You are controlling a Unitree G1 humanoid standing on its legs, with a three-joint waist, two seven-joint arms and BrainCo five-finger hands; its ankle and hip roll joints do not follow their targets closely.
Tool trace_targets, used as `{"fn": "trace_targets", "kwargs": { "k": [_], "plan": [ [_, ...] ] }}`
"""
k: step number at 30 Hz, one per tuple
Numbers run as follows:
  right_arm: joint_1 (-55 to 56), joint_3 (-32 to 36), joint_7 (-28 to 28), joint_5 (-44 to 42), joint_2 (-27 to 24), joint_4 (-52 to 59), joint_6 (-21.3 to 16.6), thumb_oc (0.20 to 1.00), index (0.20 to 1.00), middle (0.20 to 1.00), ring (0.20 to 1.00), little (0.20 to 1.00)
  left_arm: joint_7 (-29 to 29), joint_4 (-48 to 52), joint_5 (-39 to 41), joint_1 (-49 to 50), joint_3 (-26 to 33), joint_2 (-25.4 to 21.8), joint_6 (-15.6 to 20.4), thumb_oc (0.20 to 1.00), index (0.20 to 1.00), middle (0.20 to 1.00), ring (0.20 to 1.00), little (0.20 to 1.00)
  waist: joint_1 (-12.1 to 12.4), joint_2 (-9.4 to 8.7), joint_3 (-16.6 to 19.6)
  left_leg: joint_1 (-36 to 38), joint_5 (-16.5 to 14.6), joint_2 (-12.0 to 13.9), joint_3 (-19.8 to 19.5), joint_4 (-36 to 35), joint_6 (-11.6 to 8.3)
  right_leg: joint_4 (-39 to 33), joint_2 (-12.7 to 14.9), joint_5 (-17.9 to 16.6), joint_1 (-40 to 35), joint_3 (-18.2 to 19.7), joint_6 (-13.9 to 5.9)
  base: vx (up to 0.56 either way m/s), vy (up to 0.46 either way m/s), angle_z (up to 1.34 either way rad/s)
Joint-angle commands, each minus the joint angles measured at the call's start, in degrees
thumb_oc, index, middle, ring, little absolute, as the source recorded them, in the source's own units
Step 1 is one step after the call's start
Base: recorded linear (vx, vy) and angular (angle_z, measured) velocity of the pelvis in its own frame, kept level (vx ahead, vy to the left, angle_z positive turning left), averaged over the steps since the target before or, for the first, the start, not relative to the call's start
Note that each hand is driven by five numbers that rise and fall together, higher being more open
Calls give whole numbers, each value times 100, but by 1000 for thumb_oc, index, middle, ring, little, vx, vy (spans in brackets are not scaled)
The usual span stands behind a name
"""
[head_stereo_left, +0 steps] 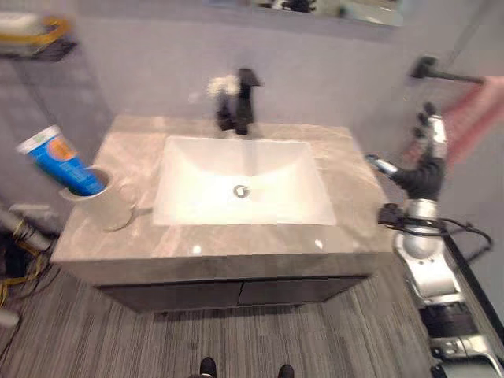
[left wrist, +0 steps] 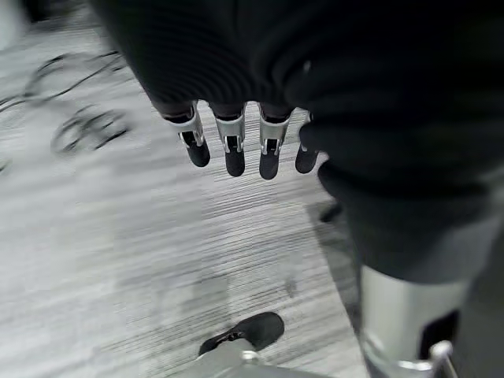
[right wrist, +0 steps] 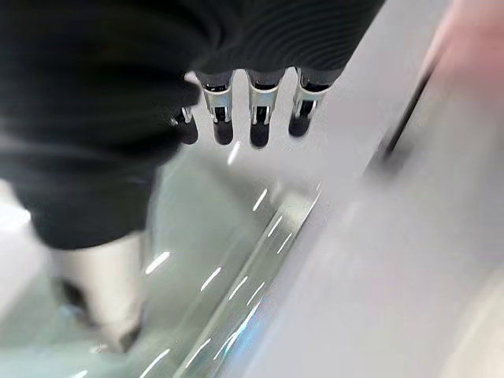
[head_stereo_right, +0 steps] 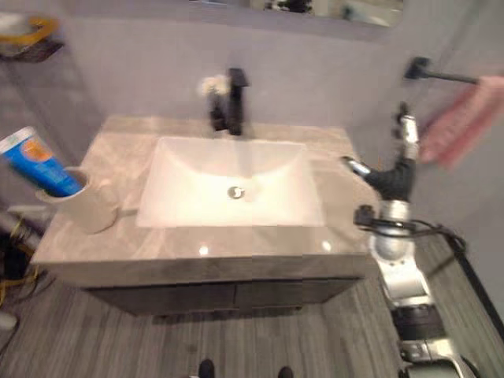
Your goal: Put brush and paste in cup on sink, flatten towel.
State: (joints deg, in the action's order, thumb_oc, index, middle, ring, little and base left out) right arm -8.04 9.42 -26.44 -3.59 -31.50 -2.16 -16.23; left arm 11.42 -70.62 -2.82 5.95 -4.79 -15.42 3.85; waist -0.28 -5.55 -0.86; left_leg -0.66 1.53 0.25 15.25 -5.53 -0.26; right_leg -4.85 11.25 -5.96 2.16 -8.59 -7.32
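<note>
While paste [head_stereo_left: 59, 161] sat in the cup [head_stereo_left: 110, 206], the open, empty right hand [head_stereo_left: 429, 153] reached toward the towel [head_stereo_left: 472, 118], flattening judged next.

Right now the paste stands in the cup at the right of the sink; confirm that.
Wrong side. The paste stands in the cup at the left of the sink, on the counter; the left eye view shows it.

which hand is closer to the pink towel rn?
Right. The right hand is raised beside the pink towel on its bar. The left hand hangs low over the floor, away from it.
</note>
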Motion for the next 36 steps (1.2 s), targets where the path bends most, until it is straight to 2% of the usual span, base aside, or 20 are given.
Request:
{"fn": "trace_targets", "kwargs": {
  "k": [1, 4, 5, 7, 10, 11, 12, 13, 15, 16, 17, 18, 20, 24, 27, 30, 36],
  "plan": [
    [548, 790, -518, 416, -412, -700, -218, 1000, 1000, 1000, 1000, 1000, -153, -396, -88, -592, -171, 13, 264, 1000, 1000, 1000, 1000, 1000, -262, 186, 212, 16, -136, 352, -158, 53, -146, -15, 249, -270, 31, 128, -434, -7, -70, -30],
    [942, 979, -572, 636, -519, -1646, 154, 1000, 1000, 1000, 1000, 1000, -215, -252, -105, -667, -280, 9, 311, 1000, 1000, 1000, 1000, 1000, -403, 274, 234, 109, -150, 432, -66, 53, -185, -15, 165, -177, 19, 248, -397, 20, -91, -32],
    [899, 909, -379, 318, -644, -2362, 254, 1000, 1000, 1000, 1000, 1000, -445, -278, 110, -896, -257, -213, 303, 1000, 1000, 1000, 1000, 1000, -553, 342, 259, 152, -139, 485, 23, 53, -220, -15, 95, -150, 49, 384, -370, 10, -80, -35],
    [810, 861, -382, -3, -475, -2654, 200, 1000, 1000, 1000, 1000, 1000, -432, -274, 102, -953, -338, -138, 299, 1000, 1000, 1000, 1000, 1000, -576, 367, 273, 135, -104, 517, 59, 53, -239, -15, 65, -147, 96, 427, -347, 5, -65, -31],
    [868, 787, 55, -1279, 182, -3025, -166, 1000, 1000, 1000, 1000, 1000, -357, -154, 361, -1030, -304, 1, 304, 1000, 1000, 1000, 1000, 1000, -676, 475, 249, 203, -107, 577, 125, 53, -279, -15, -1, -71, 77, 499, -299, 33, -79, -19],
    [1103, 900, 209, -1397, 274, -2907, -199, 1000, 1000, 1000, 1000, 1000, -296, 1312, 446, -608, -369, -49, 342, 1000, 1000, 1000, 1000, 1000, -616, 525, 189, 194, -75, 580, 75, 53, -276, -15, -11, -60, 59, 463, -281, -17, -78, -25],
    [1176, 818, 348, -1496, 311, -3050, -185, 1000, 1000, 1000, 1000, 1000, -423, 1822, 508, -245, -445, -132, 414, 1000, 1000, 1000, 1000, 1000, -527, 554, 130, 142, 9, 592, 25, 53, -272, -15, -25, -62, 66, 433, -246, -37, -51, -19],
    [1197, 804, 366, -1515, 307, -3072, -202, 1000, 1000, 1000, 1000, 1000, -437, 1900, 516, -170, -445, -155, 378, 1000, 1000, 1000, 1000, 1000, -538, 550, 165, 134, 14, 596, 16, 53, -276, -15, -29, -61, 68, 423, -241, -72, -70, 3],
    [1403, 526, 722, -1194, 273, -3388, -9, 1000, 1000, 1000, 1000, 1000, -665, 2237, 451, 261, -554, -282, 540, 1000, 1000, 1000, 1000, 1000, -453, 588, -2, 101, 113, 605, -78, 53, -301, -15, -69, -29, 34, 356, -206, -64, -85, 15],
    [1407, 221, 1023, -1165, 258, -3688, 81, 1000, 1000, 1000, 1000, 1000, -773, 2439, 465, 325, -608, -369, 552, 1000, 1000, 1000, 1000, 1000, -410, 594, -77, 118, 128, 625, -120, 63, -325, -12, -89, 16, -25, 294, -188, -58, -91, 18],
    [1386, 102, 1081, -1194, 289, -3792, 120, 1000, 1000, 1000, 1000, 1000, -795, 2550, 461, 370, -600, -391, 564, 1000, 1000, 1000, 1000, 1000, -380, 597, -113, 84, 166, 630, -141, 69, -338, -11, -99, 11, -24, 268, -171, -51, -121, 19],
    [1293, -290, 1413, -1264, 396, -4353, 251, 1000, 1000, 1000, 1000, 1000, -833, 2780, 459, 435, -617, -443, 596, 1000, 1000, 1000, 1000, 1000, -291, 593, -181, 57, 201, 642, -202, 96, -361, 1, -119, 41, -68, 203, -148, -40, -118, 14],
    [1246, -696, 1682, -1274, 539, -4707, 391, 1000, 1000, 1000, 1000, 1000, -883, 3231, 542, 578, -581, -515, 606, 1000, 1000, 1000, 1000, 1000, -189, 606, -232, 39, 242, 643, -278, 99, -386, -3, -131, 80, -144, 88, -120, -9, -105, 17],
    [1139, -1558, 2301, -913, 635, -4824, 594, 1000, 1000, 1000, 1000, 1000, -1149, 4175, 753, 920, -510, -744, 607, 1000, 1000, 1000, 1000, 1000, -38, 627, -317, -20, 310, 655, -479, 137, -415, -3, -151, 164, -258, -96, -69, 3, -65, 28],
    [854, -1895, 2387, -803, 749, -5029, 696, 1000, 1000, 1000, 1000, 1000, -1386, 4847, 917, 1110, -522, -1017, 616, 1000, 1000, 1000, 1000, 1000, 86, 657, -351, -61, 332, 650, -575, 168, -418, 5, -150, 189, -327, -209, -52, 1, -33, 29],
    [757, -2141, 2550, -664, 809, -4960, 722, 1000, 1000, 1000, 1000, 1000, -1804, 5888, 1076, 1465, -464, -1548, 586, 1000, 1000, 1000, 1000, 1000, 177, 676, -361, -54, 322, 635, -656, 169, -415, 2, -139, 207, -417, -339, -56, 13, -12, 30],
    [658, -2525, 2731, -521, 818, -4932, 703, 1000, 1000, 1000, 1000, 1000, -2516, 7700, 1912, 2386, 83, -2827, 696, 1000, 1000, 1000, 1000, 1000, 351, 691, -341, -42, 326, 630, -733, 106, -433, 24, -134, 227, -482, -482, -67, 22, 9, 15]
  ]
}}
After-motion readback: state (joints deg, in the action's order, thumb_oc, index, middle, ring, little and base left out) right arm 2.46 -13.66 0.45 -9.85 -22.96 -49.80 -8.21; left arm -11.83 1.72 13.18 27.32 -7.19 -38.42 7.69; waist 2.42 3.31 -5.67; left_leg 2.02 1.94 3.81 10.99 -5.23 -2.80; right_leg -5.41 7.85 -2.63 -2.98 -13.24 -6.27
